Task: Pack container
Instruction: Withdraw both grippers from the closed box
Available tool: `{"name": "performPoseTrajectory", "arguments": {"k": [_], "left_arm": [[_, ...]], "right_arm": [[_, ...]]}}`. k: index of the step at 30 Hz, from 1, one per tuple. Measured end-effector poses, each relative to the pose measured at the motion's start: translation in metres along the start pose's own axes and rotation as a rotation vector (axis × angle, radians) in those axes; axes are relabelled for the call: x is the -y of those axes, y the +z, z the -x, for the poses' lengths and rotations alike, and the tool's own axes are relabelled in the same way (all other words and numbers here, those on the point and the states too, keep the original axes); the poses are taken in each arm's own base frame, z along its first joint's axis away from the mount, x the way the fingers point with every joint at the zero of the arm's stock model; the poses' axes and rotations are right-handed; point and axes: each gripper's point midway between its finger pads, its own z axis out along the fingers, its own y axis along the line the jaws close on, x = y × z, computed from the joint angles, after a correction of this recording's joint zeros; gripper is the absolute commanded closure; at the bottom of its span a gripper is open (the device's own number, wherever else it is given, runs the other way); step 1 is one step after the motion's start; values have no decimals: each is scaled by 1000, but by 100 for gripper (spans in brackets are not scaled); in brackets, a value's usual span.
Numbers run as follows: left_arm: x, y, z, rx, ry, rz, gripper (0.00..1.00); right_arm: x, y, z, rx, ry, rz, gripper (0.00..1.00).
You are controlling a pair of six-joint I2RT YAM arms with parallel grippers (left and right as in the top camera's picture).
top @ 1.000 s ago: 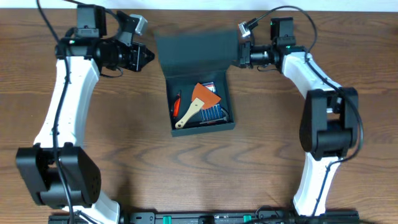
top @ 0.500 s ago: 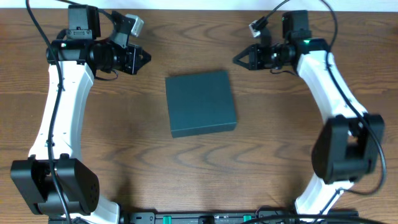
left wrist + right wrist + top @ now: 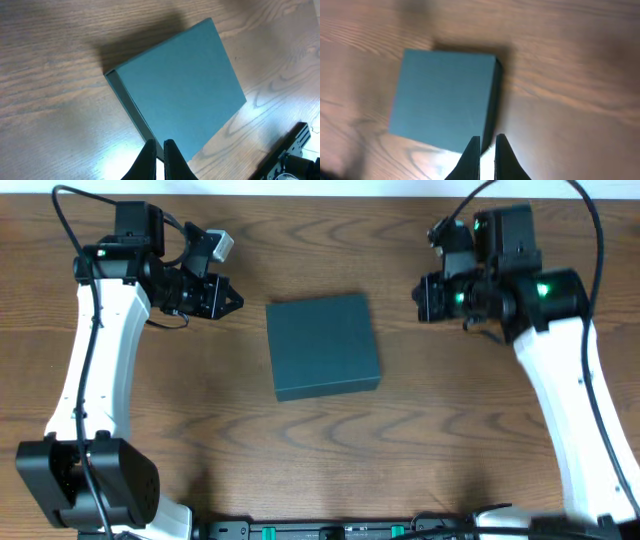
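Observation:
The container (image 3: pixel 323 345) is a dark teal box with its lid shut, flat on the table's middle. It also shows in the left wrist view (image 3: pixel 175 85) and the right wrist view (image 3: pixel 442 100). Its contents are hidden. My left gripper (image 3: pixel 232 302) is shut and empty, to the box's left and apart from it; its fingertips (image 3: pixel 159 146) nearly touch. My right gripper (image 3: pixel 422 298) is shut and empty, to the box's right and apart from it; its fingertips (image 3: pixel 487 140) touch.
The wooden table (image 3: pixel 200 430) spreads around the box. A black rail (image 3: pixel 330 530) runs along the front edge. The left arm's base (image 3: pixel 90 480) stands at the front left.
The lid went from open, with tools showing inside, to shut. The right gripper drew back right, away from the box. The left arm barely moved.

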Motion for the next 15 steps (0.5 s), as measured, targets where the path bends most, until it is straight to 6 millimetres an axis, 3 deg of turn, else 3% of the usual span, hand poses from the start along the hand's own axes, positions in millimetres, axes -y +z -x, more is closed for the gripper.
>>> {"name": "performPoseTrajectory", "arguments": {"k": [4,5,6,7,8,9,15], "left_arm": [[14,-10,-7,42,60,7,94],[18,-11,-9,61,86,10,94],[21,-13,-11,84,112,14,94],[24,-13,-13,103,133,17,94],[24,-12,-15,108,141,18,86],[24,-11,-17,116,156,20,1],[16,0,-20,116,158,21,1]], "right_arm": [[-7,-11,-28,41,-41,-77,98],[-7,-12,-36,52,-50,-88,94],[-7,-11,-43,62,-53,-97,61],[-4,-9,-51,78,-54,-111,1],[-1,-7,-55,86,-54,-120,1],[2,-5,-59,95,-54,-132,1],[21,21,-96,14,-42,-180,1]]}}
